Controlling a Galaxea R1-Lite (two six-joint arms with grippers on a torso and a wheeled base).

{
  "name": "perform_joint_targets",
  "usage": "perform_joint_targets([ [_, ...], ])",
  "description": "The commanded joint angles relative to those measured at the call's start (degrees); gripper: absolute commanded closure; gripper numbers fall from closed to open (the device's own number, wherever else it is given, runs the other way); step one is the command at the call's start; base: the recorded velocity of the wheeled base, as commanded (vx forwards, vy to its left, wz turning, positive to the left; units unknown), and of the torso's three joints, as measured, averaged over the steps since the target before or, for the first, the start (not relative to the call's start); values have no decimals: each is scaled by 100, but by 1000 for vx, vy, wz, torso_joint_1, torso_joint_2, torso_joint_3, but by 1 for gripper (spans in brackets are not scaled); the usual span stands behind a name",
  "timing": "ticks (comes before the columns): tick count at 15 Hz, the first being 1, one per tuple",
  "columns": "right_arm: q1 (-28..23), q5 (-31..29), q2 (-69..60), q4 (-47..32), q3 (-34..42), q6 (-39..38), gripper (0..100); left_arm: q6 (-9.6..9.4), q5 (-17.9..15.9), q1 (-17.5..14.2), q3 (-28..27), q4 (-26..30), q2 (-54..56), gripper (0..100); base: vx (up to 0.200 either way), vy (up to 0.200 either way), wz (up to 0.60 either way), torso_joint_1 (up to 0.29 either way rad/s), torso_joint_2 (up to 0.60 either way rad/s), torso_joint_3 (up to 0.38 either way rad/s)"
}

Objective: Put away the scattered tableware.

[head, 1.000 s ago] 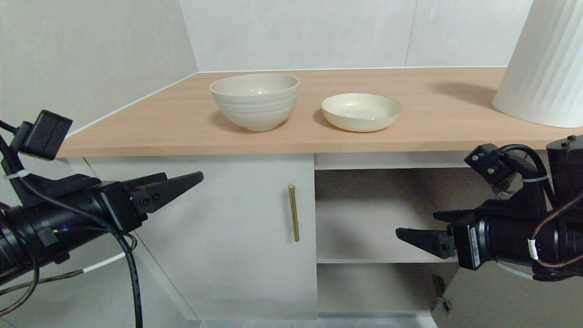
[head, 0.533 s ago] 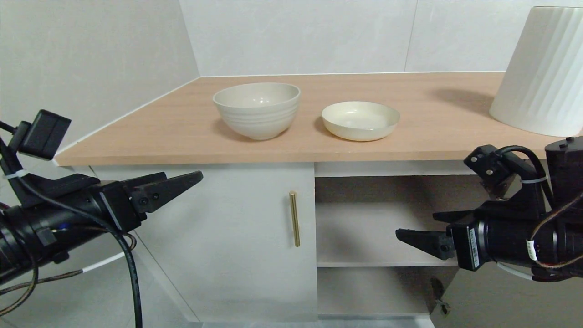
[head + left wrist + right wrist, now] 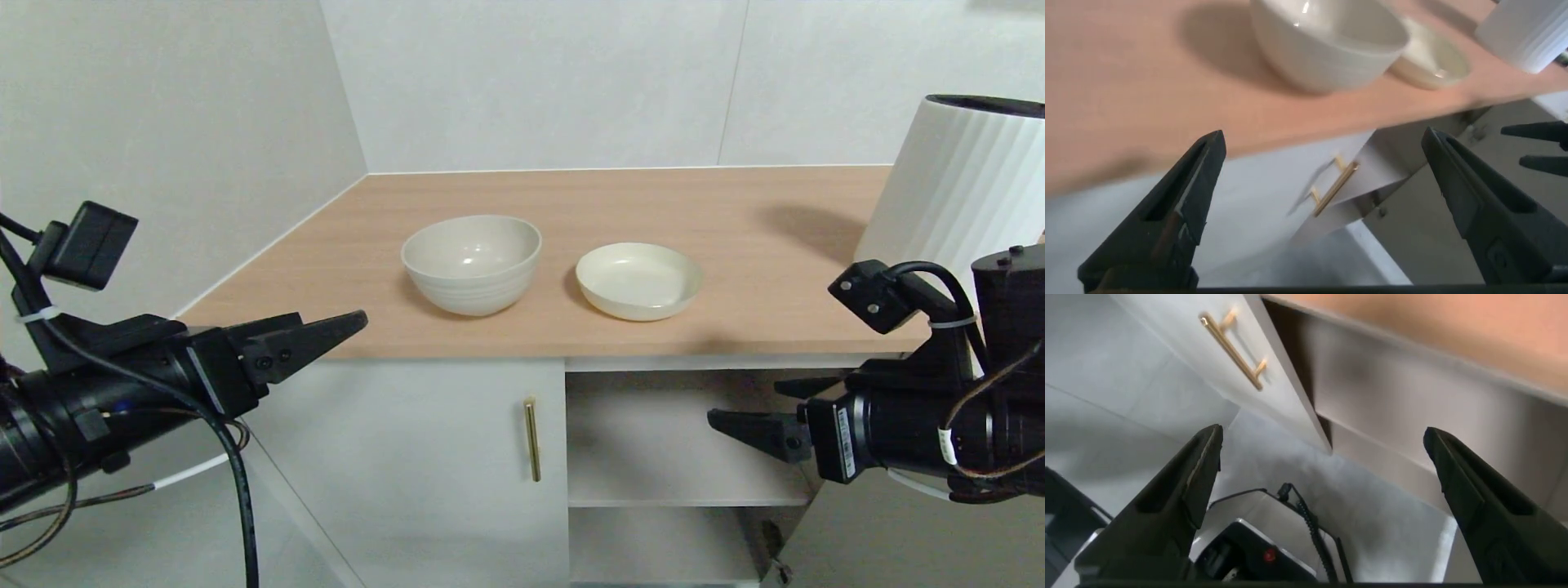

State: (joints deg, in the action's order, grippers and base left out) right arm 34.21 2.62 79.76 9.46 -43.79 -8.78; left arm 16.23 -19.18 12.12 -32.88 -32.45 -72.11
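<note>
Head view: the deep ribbed bowl (image 3: 472,263) and the shallow cream dish (image 3: 638,279) are sitting side by side, just apart, near the front edge of the counter (image 3: 571,192). They're resting almost directly above the cabinet, so any carry down is looking short.

The left gripper (image 3: 335,322) is hanging near the counter's left front edge, at about counter level. In the left wrist view its jaws are spread wide with nothing between them, and they're framing the deep bowl beyond. That is suggesting this arm is lining up for the bowl.

The right gripper (image 3: 747,404) is hovering at the mouth of the open compartment (image 3: 678,445), its jaws parted and empty too. The shelf inside is lying exposed, and I'm reading that as the home for both pieces.

The brass handle (image 3: 532,438) is sitting untouched on the closed door. A tall white ribbed vessel (image 3: 955,188) is standing at the counter's right end, well apart from the dishes.

Nothing is stowed yet; by my judgement this is the approach.
</note>
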Motion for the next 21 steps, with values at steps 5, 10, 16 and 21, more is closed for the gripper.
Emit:
perform_joint_targets([
  [5, -28, 2, 57, 12, -7, -1, 0, 3, 2, 10, -43, 20, -154, 0, 0, 0, 0, 188, -466, -282],
  [10, -142, 2, 488, 654, 19, -10, 0, 3, 10, 1, -175, 116, -295, 0, 0, 0, 0, 69, -158, -93],
  [16, -353, -42, 1173, -269, -1554, -660, 0, 21, 2, 19, -1616, 2524, -330, 0, 0, 0, 0, 0, 0, 0],
  [21, -345, -1167, 2034, -427, -2345, -1548, 0, 619, 54, 265, -2627, 4080, -1033, 0, 0, 0, 0, 0, 0, 0],
])
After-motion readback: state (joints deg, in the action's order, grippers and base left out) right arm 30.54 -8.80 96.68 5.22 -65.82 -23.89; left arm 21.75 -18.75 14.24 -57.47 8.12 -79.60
